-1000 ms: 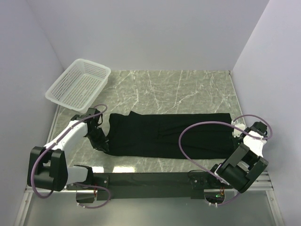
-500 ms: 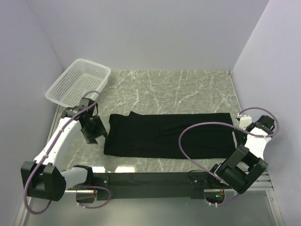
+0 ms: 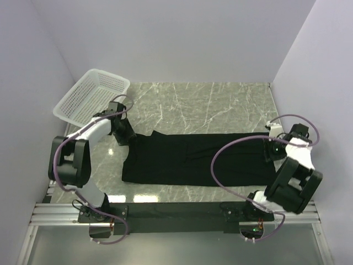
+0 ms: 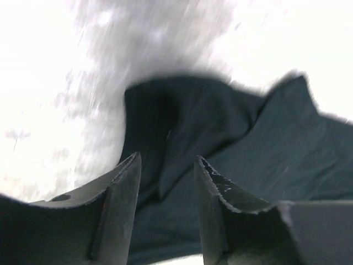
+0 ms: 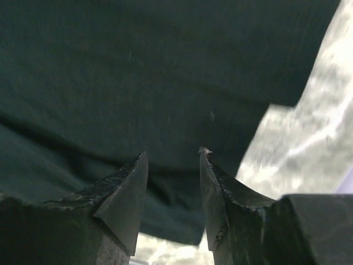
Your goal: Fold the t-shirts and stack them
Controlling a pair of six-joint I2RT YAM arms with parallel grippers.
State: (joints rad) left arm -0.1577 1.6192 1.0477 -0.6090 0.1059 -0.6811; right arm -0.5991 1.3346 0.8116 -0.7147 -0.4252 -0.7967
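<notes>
The grey marbled bench (image 3: pixel 209 105) filled the middle of the top view, between pale walls. Across its lower half the black t-shirt (image 3: pixel 198 160) lay flat as one long band, running from left of centre to the right side, with its upper left corner rumpled into a raised fold. The white mesh basket (image 3: pixel 91 102) stood at the upper left of the frame, apart from the cloth. The left tool (image 3: pixel 127 137) sat at the rumpled corner; in its wrist view the jaws stood apart, dark cloth showing beyond the gap, gripping nothing. The right tool (image 3: pixel 268 152) was at the band's right end, low over the cloth, its jaws likewise parted and empty.
</notes>
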